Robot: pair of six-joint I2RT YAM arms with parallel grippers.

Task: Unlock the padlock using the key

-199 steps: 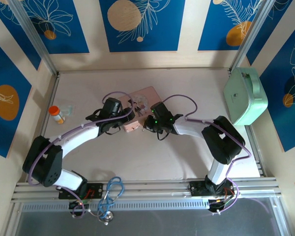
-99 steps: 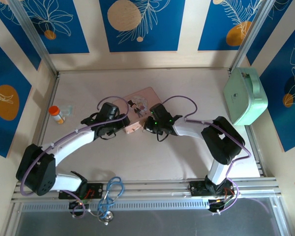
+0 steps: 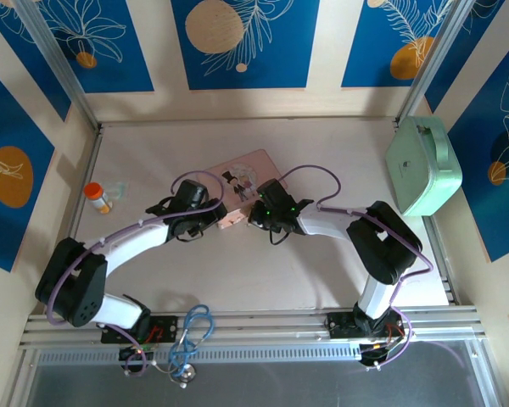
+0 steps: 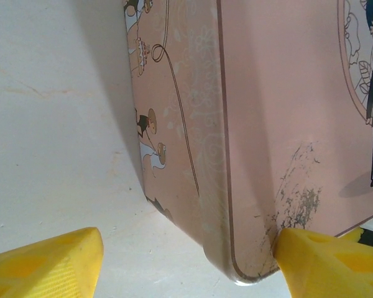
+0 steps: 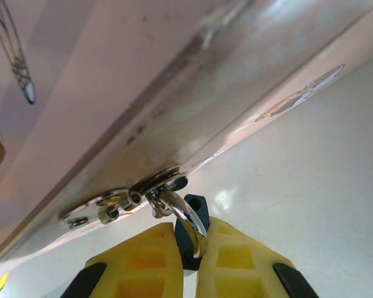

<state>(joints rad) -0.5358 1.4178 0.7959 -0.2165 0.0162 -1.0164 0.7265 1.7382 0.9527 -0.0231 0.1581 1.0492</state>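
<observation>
A pink tin [image 3: 242, 174] with a cartoon couple lies mid-table. At its near edge a metal hasp [image 5: 112, 205] carries the padlock [image 5: 198, 211], a dark blue part with a silvery shackle hooked through the hasp. My right gripper [image 5: 189, 242] is shut on the padlock, its yellow fingers pressed against both sides; in the top view it [image 3: 253, 210] sits at the tin's near edge. My left gripper [image 4: 189, 254] stands open astride the tin's [image 4: 280, 93] near corner, the right finger touching the scuffed lid and the left finger apart over the table. The key cannot be made out.
A mint green case [image 3: 424, 165] leans at the right wall. An orange-capped vial [image 3: 97, 197] lies near the left rail. Loose cables [image 3: 191, 326] hang over the front rail. Walls close the table at the back and on both sides.
My left wrist has drawn back a little toward the near left along the tin's corner. The right gripper and the tin have stayed where they were.
</observation>
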